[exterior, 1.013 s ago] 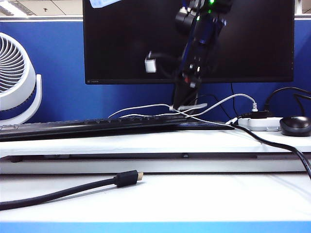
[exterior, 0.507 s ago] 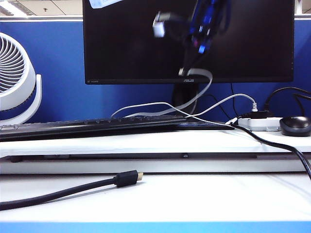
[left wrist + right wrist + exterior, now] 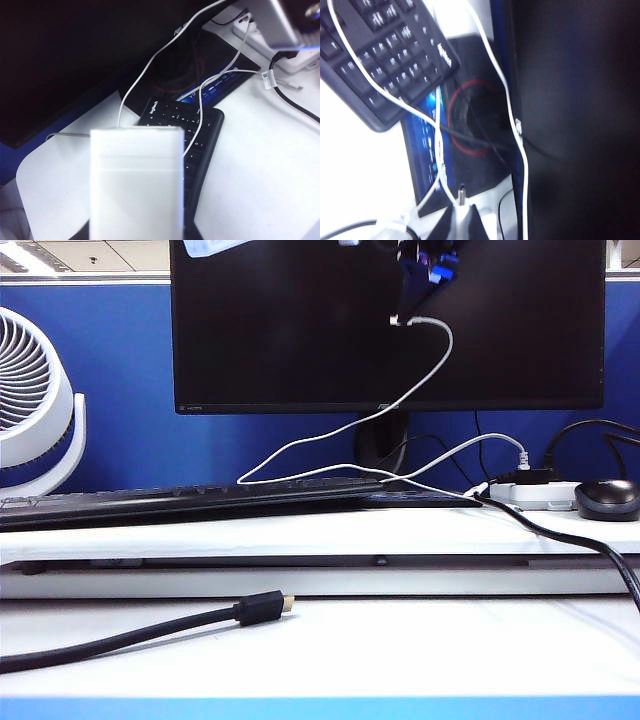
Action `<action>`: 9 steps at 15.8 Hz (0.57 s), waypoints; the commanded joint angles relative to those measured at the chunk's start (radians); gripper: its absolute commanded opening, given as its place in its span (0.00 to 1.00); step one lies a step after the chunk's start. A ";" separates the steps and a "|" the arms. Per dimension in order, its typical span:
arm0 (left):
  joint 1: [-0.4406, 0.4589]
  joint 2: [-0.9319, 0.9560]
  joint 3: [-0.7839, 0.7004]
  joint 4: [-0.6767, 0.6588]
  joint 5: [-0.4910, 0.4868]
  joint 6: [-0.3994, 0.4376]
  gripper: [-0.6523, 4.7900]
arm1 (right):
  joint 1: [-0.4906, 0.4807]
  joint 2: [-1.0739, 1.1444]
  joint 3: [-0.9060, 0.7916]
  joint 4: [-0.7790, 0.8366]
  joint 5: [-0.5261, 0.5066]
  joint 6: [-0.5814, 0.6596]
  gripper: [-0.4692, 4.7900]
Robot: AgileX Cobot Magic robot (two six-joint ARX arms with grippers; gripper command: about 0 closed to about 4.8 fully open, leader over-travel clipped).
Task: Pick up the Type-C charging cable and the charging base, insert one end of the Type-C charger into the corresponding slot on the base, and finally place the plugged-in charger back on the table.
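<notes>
White charging base point(image 3: 136, 182) fills the left wrist view, clamped in the left tool, raised over the worktop point(image 3: 260, 165) near the keyboard point(image 3: 187, 130), presumably ready for mating. Right tool point(image 3: 461, 212) pinches the Type-C charging cable point(image 3: 420, 380) connector high before the monitor point(image 3: 280, 330); its fingers are cropped.

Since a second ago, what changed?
The right gripper rose from in front of the monitor stand to the exterior view's top edge, lifting the Type-C charging cable end clear of the keyboard. The charging base stayed still. Black cable, power strip and mouse stayed put.
</notes>
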 commanded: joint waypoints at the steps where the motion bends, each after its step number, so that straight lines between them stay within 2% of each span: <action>1: -0.002 -0.008 0.006 0.028 0.001 0.001 0.27 | 0.006 -0.013 0.005 0.016 -0.031 0.007 0.09; 4: -0.002 -0.008 0.006 0.019 0.002 -0.038 0.27 | 0.006 -0.009 0.003 0.016 -0.120 -0.008 0.09; 5: -0.002 -0.008 0.006 0.016 0.002 -0.071 0.27 | 0.006 -0.012 0.004 0.038 -0.104 -0.093 0.09; 7: -0.002 -0.020 0.006 -0.011 0.005 -0.096 0.27 | 0.013 -0.027 0.004 0.076 -0.045 -0.162 0.09; 8: -0.002 -0.029 0.006 -0.026 0.042 -0.117 0.27 | 0.019 -0.038 0.004 0.113 -0.020 -0.177 0.09; 9: -0.002 -0.041 0.006 -0.034 0.146 -0.134 0.27 | 0.019 -0.055 0.004 0.159 -0.021 -0.188 0.09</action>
